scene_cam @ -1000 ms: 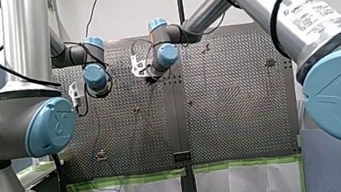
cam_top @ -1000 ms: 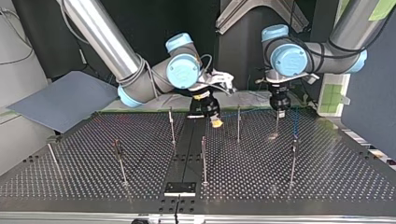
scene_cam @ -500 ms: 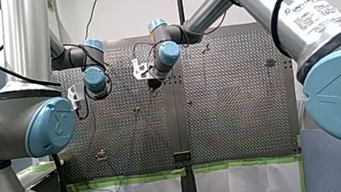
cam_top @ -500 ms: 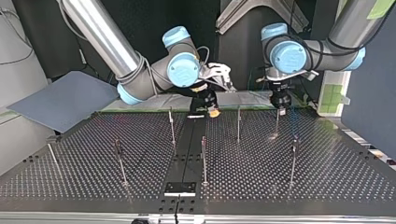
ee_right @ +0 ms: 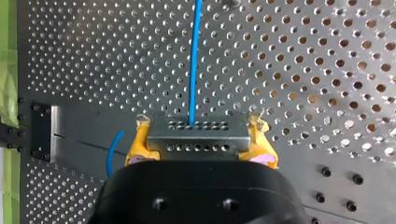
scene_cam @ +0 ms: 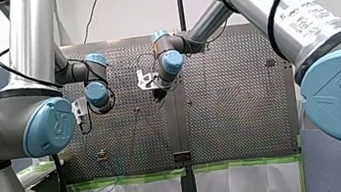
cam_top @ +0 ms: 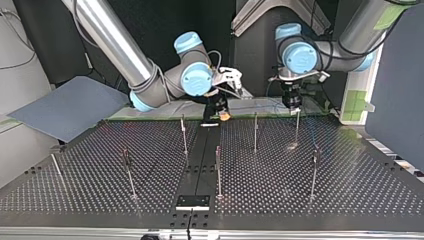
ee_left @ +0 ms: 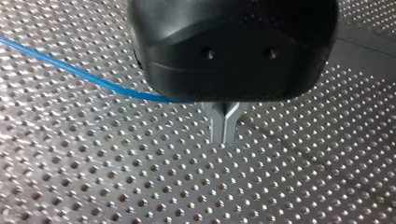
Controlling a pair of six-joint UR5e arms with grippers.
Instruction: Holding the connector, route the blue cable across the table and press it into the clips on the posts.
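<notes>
Connector (ee_right: 196,137) in hand: the grey metal block with its rows of holes sits clamped between the yellow pads (ee_right: 137,144) of my right gripper (cam_top: 225,117). The blue cable (ee_right: 194,60) leaves the block's middle and runs straight ahead of the gripper over the perforated table (cam_top: 350,190). A short bend of it also shows beside the gripper's body.

In the top view this gripper hangs at 12 o'clock, at the table's far edge, over the dark middle strip (cam_top: 200,155). My left gripper (ee_left: 225,137) stands at about 1 o'clock there, just above the tip of a thin post (cam_top: 297,129). Its metal fingers (ee_left: 216,123) are pressed together at the tips. The cable comes in from the side and reaches their root, where they appear to pinch it. Other posts stand well apart over the table, from 9 o'clock round to 3 o'clock.
</notes>
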